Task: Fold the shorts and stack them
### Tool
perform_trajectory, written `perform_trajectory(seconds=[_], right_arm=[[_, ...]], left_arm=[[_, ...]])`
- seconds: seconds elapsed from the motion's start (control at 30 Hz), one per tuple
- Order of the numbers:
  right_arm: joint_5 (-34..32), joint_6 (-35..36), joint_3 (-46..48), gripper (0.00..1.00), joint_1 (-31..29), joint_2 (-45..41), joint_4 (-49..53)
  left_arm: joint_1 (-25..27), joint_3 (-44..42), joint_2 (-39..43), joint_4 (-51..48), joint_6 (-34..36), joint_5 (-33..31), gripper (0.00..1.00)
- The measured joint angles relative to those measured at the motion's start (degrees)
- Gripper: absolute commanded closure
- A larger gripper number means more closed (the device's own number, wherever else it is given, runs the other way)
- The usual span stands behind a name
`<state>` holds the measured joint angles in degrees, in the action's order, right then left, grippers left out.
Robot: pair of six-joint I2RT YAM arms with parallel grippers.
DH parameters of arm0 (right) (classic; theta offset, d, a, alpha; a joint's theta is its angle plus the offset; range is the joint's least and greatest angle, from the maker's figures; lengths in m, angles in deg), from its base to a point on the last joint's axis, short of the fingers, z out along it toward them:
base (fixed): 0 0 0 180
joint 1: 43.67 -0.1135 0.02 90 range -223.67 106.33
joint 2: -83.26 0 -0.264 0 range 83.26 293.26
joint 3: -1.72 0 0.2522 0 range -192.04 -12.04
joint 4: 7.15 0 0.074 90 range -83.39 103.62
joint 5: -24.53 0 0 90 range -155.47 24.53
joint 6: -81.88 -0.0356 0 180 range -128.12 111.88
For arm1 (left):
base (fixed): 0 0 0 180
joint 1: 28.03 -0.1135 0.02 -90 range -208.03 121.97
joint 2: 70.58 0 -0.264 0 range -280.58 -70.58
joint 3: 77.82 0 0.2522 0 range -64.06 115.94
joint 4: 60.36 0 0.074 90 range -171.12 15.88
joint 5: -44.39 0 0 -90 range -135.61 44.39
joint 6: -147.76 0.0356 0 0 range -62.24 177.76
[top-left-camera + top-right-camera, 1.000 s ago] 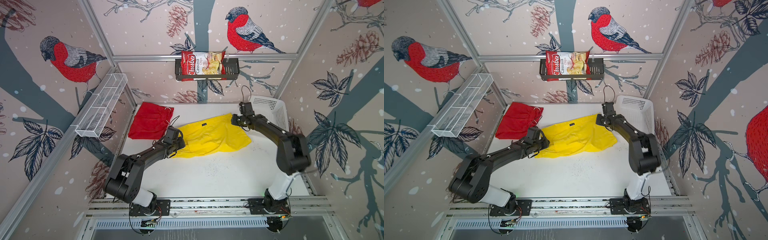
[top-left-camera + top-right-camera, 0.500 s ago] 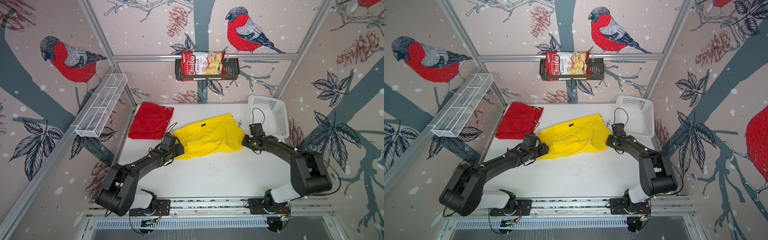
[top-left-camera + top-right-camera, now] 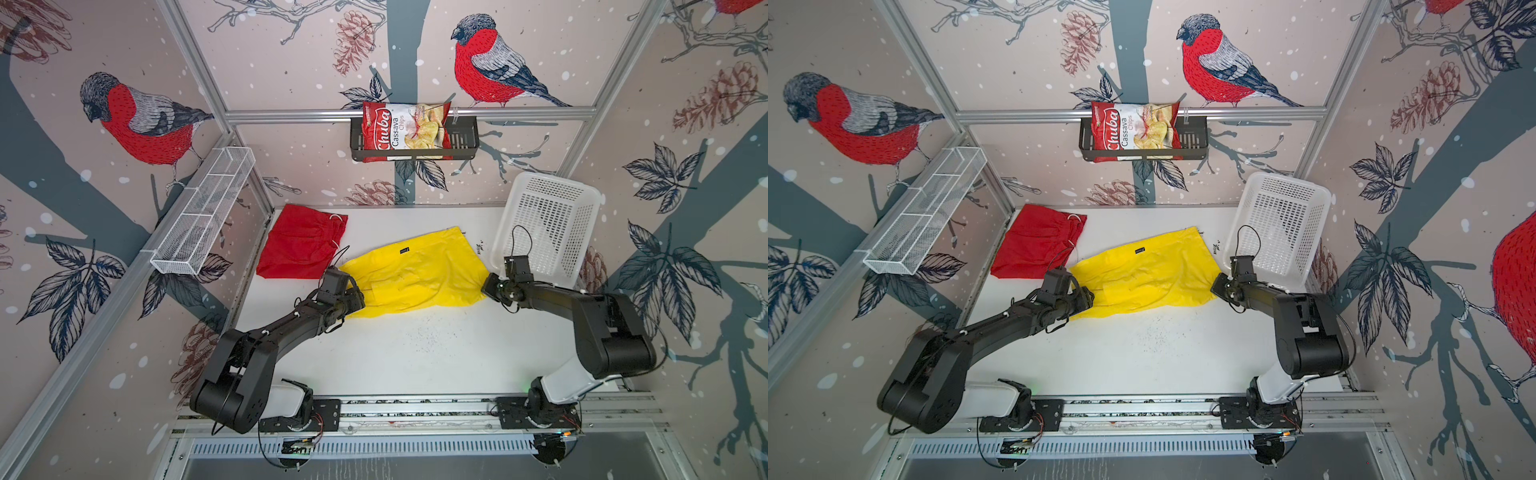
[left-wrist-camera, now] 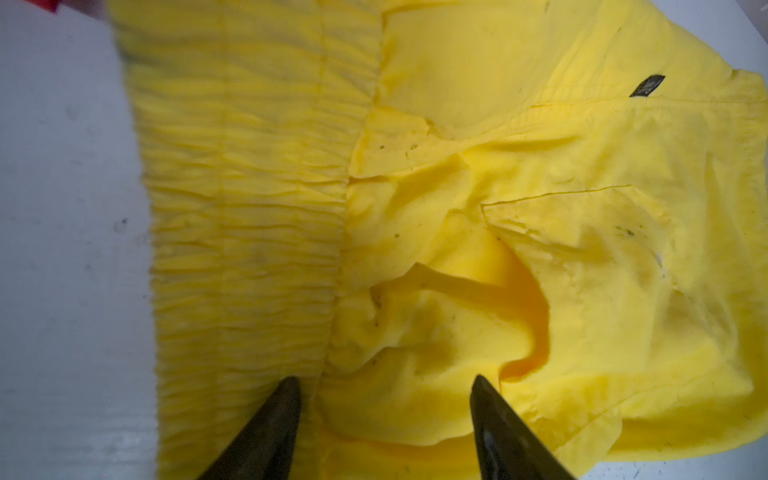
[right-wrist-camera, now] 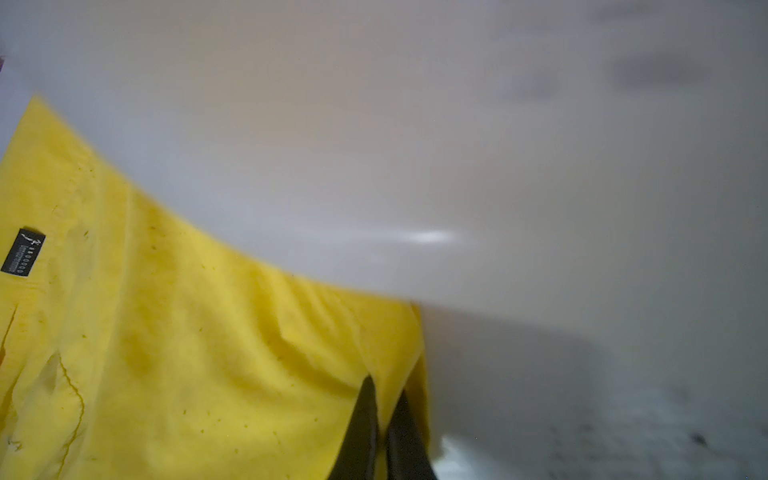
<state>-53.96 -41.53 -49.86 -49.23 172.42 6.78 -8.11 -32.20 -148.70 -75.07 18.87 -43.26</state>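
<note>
While crumpled mid-table, pinched at 3 o'clock hem (image 5: pixel 415 332) by clenched right gripper (image 5: pixel 385 386): yellow shorts (image 3: pixel 415 278), left gripper (image 4: pixel 385 379) splayed over waistband (image 4: pixel 241 208) at 9 o'clock, red shorts (image 3: pixel 301 243) at 11. Tilted at 2 o'clock, white basket (image 3: pixel 500 232); at 12, black rack (image 3: pixel 461 139) holding chips bag (image 3: pixel 405 131). Underneath, speckled white table (image 3: pixel 415 353); around, bird-print walls (image 3: pixel 291 62).

site: robot lab test cell | shell: aluminium frame (image 3: pixel 407 113) and bird-print wall panels (image 3: pixel 291 62) boxed it in | bench: white tabletop (image 3: pixel 415 353); left arm (image 3: pixel 282 328) and right arm (image 3: pixel 552 291) were mounted on a front rail (image 3: pixel 415 405) | props: wire shelf (image 3: pixel 203 212), chips bag (image 3: pixel 403 129)
</note>
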Motion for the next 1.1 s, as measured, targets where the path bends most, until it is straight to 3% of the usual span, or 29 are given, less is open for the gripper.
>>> perform_trajectory(seconds=[0.17, 0.37, 0.47, 0.6, 0.7, 0.87, 1.0, 1.1], right_arm=[[2.91, 2.56, 0.24, 1.0, 6.4, -4.81, 5.05], [4.79, 5.16, -2.14, 0.99, 9.79, -5.11, 7.48], [5.2, 5.11, -3.15, 0.75, 9.73, -4.59, 8.0], [-0.24, 4.94, -4.46, 0.58, 7.87, -4.5, 9.14], [-1.29, 4.92, -4.68, 0.51, 6.67, -5.25, 11.17], [-4.26, 3.28, -3.34, 0.51, 7.61, -10.16, 14.14], [-7.98, 3.21, -5.22, 0.51, 2.34, -15.39, 17.14], [-11.5, 3.26, -9.7, 0.51, -6.8, -17.55, 18.34]], left_arm=[[-0.07, -0.74, -0.66, 2.36, -0.07, 1.57, 0.37], [-0.31, -2.6, -0.11, 4.24, -0.2, 2.4, 0.38], [-0.66, -3.72, 1.05, 4.59, -0.28, 2.05, 0.38], [-1.07, -4.9, 3.54, 2.6, -0.26, -1.66, 0.38], [-1.05, -5.79, 5.22, 1.42, -0.37, -2.6, 0.38], [-1.05, -6.58, 7.26, -0.04, -0.87, -2.6, 0.38], [0.63, -7.08, 8.55, -1.01, -1.51, -2.19, 0.38], [4.46, -6.78, 8.61, -1.38, -2.73, -1.51, 0.37]])
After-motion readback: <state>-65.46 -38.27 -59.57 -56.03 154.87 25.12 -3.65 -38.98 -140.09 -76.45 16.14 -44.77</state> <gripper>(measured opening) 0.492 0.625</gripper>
